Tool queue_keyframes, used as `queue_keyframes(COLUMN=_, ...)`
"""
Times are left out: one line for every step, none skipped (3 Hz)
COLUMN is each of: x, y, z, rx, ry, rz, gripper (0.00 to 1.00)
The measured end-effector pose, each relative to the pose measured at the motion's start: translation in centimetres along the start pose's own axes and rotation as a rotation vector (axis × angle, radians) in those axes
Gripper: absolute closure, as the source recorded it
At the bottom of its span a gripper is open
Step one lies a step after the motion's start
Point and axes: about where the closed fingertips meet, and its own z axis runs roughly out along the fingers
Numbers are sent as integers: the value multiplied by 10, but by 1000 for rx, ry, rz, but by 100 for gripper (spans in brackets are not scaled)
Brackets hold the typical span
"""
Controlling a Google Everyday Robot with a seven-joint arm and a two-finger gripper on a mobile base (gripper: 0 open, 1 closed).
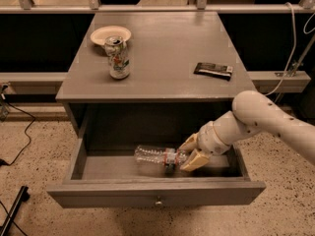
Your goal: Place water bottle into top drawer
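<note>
Top drawer (pixel 98 196) stands open, nearest. Inside, the water bottle (pixel 152 155) lies on its side, low in the drawer, with the pincer (pixel 183 157) opening at its right, labelled end. Risk: released carelessly, it may roll left, or the withdrawing wrist may clip the counter (pixel 167 48) edge. The arm slants in from the right, angled down-left. Far: drink can (pixel 118 58).

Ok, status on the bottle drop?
Gripper down in the open top drawer, opening around water bottle at its cap end. Bottle on its side on the drawer floor. Can and packet up top, not in the way.
</note>
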Motion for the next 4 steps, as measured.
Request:
queue_keyframes(x=0, y=-1, z=2, rx=-2, ry=-6, rz=-2, gripper=7)
queue_keyframes(x=0, y=-2, z=1, rx=1, ry=-14, rz=-5, gripper=8)
queue_keyframes(x=0, y=-1, z=-21, rx=54, ry=-45, rz=-8, gripper=8)
queue_keyframes(x=0, y=4, z=-59, rx=136, ry=-83, rz=-16, gripper=7)
